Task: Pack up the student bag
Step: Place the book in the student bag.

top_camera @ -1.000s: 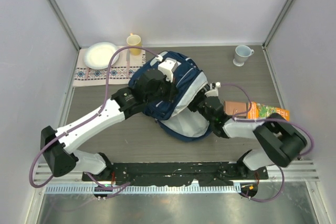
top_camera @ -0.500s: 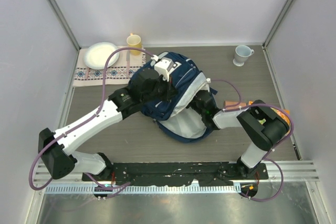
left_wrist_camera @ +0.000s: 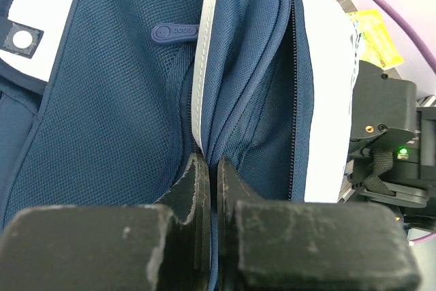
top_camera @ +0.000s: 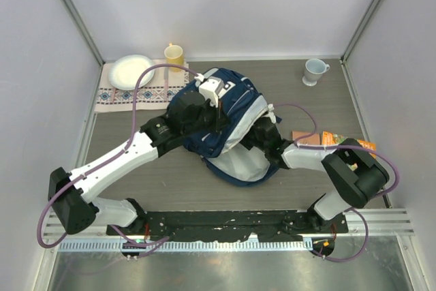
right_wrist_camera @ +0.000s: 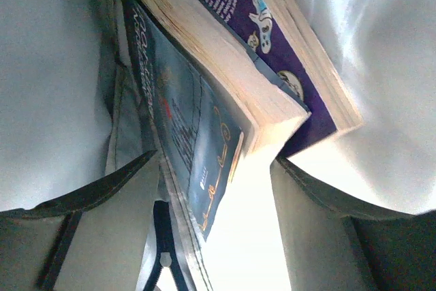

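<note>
Inspection finding, left to right. The left fingers [left_wrist_camera: 204, 185] were pressed shut on a fold of navy fabric beside the zip, at one lip of the opening.

The student bag [top_camera: 238, 97] lay about the middle of the table [top_camera: 184, 175], with its mouth turned toward the right arm (pale lining showing).

Judgement on handling:
- The bag is soft, limp cloth, likely to sag closed unless a lip is held.
- It is light in itself but will grow heavier and lopsided as it fills.
- The stitched seams, zip edge and straps offer the firmest hold, and the mesh panels the poorest.

The right fingers [right_wrist_camera: 306, 202] stood wide apart inside the opening and gripped nothing. The corner of two books [right_wrist_camera: 211, 59] stood between them, but contact could not be determined.

The books looked stiff and leaned on the lining. An orange book [top_camera: 347, 144] lay near the table's right edge.
</note>
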`<control>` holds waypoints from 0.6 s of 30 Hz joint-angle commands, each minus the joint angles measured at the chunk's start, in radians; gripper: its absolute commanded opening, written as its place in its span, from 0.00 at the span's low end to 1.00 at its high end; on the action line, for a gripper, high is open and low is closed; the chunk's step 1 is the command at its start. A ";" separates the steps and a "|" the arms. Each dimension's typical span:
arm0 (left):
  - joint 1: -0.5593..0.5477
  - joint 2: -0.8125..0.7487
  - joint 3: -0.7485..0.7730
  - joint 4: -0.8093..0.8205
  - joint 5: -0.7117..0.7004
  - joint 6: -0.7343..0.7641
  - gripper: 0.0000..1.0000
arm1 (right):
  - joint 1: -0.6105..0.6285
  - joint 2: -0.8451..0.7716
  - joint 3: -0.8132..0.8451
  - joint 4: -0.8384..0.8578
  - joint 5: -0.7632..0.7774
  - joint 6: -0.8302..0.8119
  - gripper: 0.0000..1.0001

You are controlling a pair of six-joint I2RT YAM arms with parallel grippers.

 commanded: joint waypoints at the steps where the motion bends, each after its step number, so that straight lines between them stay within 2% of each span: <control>1: 0.009 -0.065 0.016 0.167 -0.028 -0.028 0.00 | 0.004 -0.093 -0.013 -0.121 0.053 -0.048 0.71; 6: 0.012 -0.063 0.004 0.164 -0.042 -0.028 0.00 | 0.004 -0.174 -0.035 -0.204 0.093 -0.066 0.72; 12: 0.012 -0.059 -0.002 0.158 -0.048 -0.031 0.00 | 0.005 -0.386 -0.058 -0.332 0.182 -0.135 0.71; 16: 0.011 -0.049 -0.005 0.147 -0.047 -0.034 0.00 | 0.005 -0.547 -0.041 -0.600 0.292 -0.140 0.71; 18: 0.012 -0.049 -0.010 0.142 -0.042 -0.034 0.00 | 0.005 -0.637 -0.043 -0.677 0.337 -0.126 0.72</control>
